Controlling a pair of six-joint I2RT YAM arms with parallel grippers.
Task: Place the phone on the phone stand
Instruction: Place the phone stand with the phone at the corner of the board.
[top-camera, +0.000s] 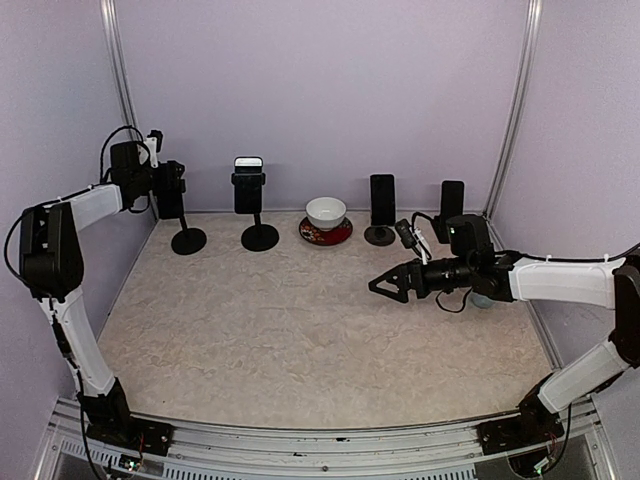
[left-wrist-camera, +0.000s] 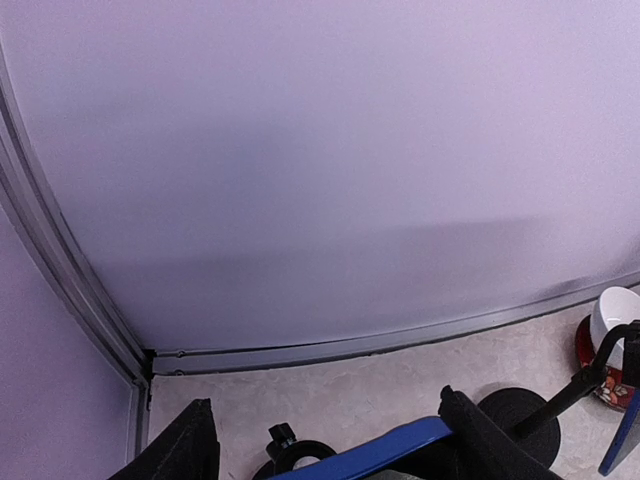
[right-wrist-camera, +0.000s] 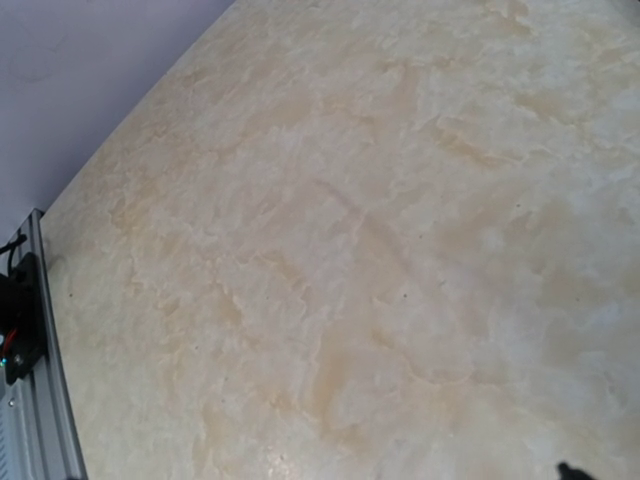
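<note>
I have the left end effector (top-camera: 170, 186) raised at the far left of the worktop (top-camera: 300, 340). Its jaws are partway open, and the phone (left-wrist-camera: 385, 450) spans the gap between the two fingers (left-wrist-camera: 190, 445). I judge it gripped across its width, though the wrist view cuts off the near end of the contact. From above, the phone's long axis runs close to upright. In the wrist view its blue edge runs across the jaws, a little tilted.

The relation that matters is phone to phone stand (top-camera: 187, 238). The stand's round foot sits just below the end effector and slightly to its right, and the stem rises toward the phone's lower end. I cannot tell whether the phone is already resting in the cradle or hangs just clear of it. Any seating move looks short, and downward.

The right end effector (top-camera: 383, 287) hovers low over the worktop, well apart from all this. It points left with its jaws wide open and empty, and its camera shows mostly bare marbled surface.

To the right of the left end effector, along the back wall (top-camera: 330, 90), stand a loaded stand (top-camera: 260, 236), a white bowl (top-camera: 326, 211) on a red saucer (top-camera: 326, 234) and two more phones (top-camera: 382, 200) on stands. The pale purple walls close in on three sides, so there is little room behind or to the left.
</note>
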